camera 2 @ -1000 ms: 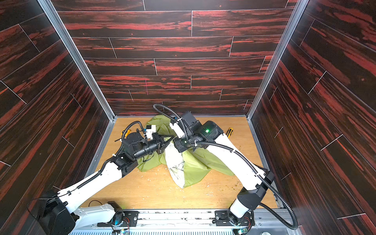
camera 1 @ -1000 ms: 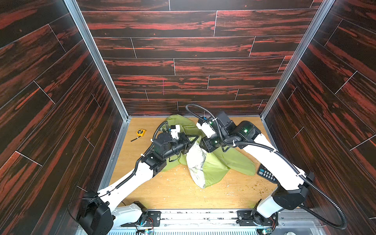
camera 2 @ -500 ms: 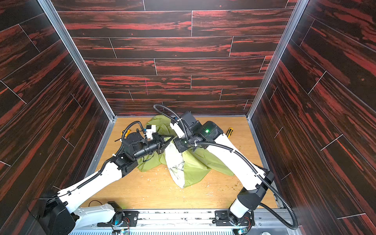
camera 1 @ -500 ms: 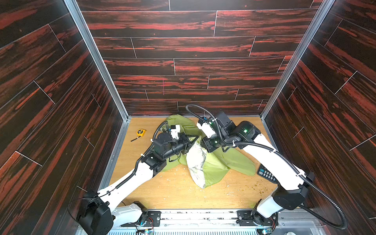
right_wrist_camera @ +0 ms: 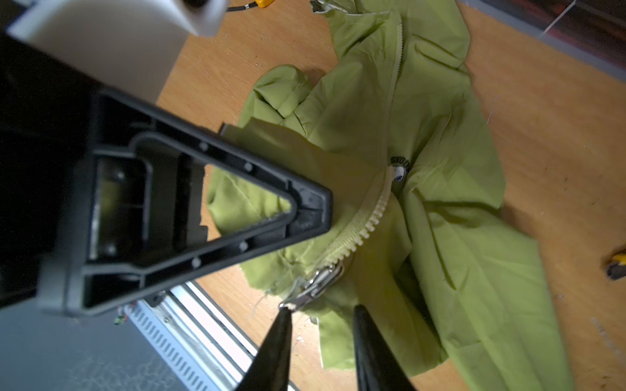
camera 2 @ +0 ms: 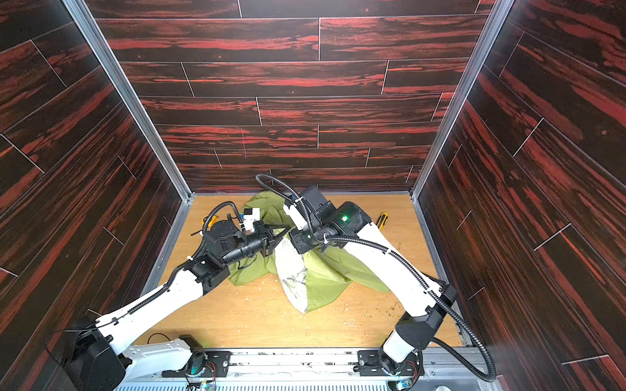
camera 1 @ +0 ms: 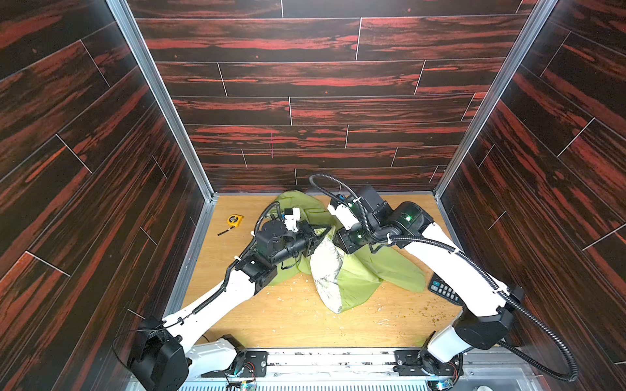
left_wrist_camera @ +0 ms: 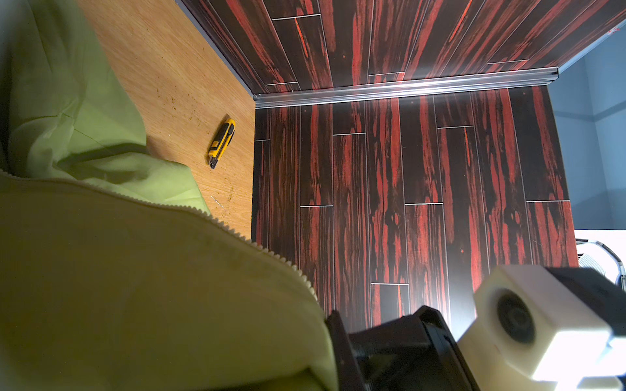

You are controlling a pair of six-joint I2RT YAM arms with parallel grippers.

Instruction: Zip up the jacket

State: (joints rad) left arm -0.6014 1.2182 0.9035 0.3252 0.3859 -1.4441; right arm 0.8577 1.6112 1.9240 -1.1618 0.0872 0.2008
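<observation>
One jacket [camera 1: 359, 281] lies crumpled on the table [camera 1: 291, 325], mid-table towards the back wall, with a fold of its whitish lining [camera 1: 327, 267] turned up between the two arms. Three loose things lie around it, one of each: a yellow tape measure [camera 1: 234, 220] well apart on the left, a yellow-and-black utility knife [camera 2: 382, 218] on the right near the back, and a dark calculator just beside the jacket's right edge, partly under the right arm. The left tool [right_wrist_camera: 310, 210] is clenched on a raised fold of jacket beside the zipper teeth, and its black frame blocks much of the right wrist view. The right tool [right_wrist_camera: 321, 309] is released, with one fingertip [right_wrist_camera: 283, 325] at the end of the metal zipper pull [right_wrist_camera: 315, 284] and nothing between its jaws.
</observation>
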